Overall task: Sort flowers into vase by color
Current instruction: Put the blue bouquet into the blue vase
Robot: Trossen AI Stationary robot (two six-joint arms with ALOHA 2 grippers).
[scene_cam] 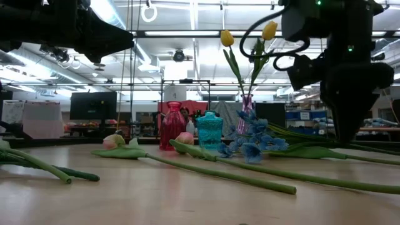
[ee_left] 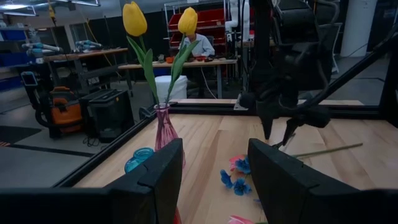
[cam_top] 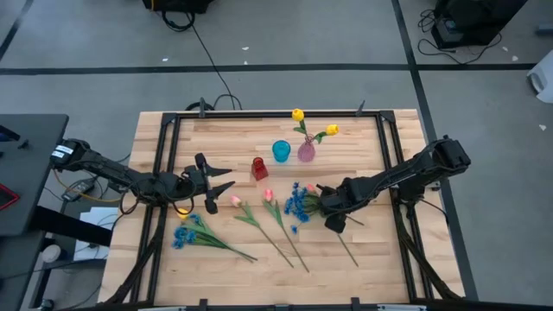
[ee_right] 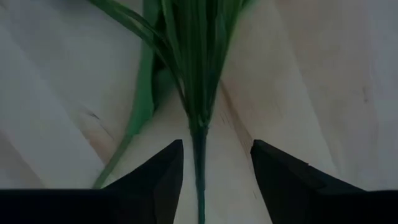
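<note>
Looking straight down, the right gripper (cam_top: pixel 331 213) hangs low over the stem of the blue bunch (cam_top: pixel 296 202) near the middle of the desk (cam_top: pixel 380 268), while two pink tulips (cam_top: pixel 268 195) lie beside it and a second blue spray (cam_top: pixel 183 235) rests toward the left edge. Two yellow tulips (cam_top: pixel 298 115) already stand in the pink vase (cam_top: pixel 306 152) by the far edge, next to a teal vase (cam_top: pixel 282 151) and a red vase (cam_top: pixel 259 168). The left gripper (cam_top: pixel 213 190) waits with its fingers spread, holding nothing.

From table height, the long stems lie flat on the wood; they look thin, light and a little springy.

The left wrist camera shows its own open fingers and the pink vase beyond.

The right wrist camera shows the stem (ee_right: pixel 199 155) running between the parted fingers, which do not touch it. I judge that this bare stem, just below the leaves, is the best place to hold: the blossoms would crush, and smooth plastic may slip or turn.
</note>
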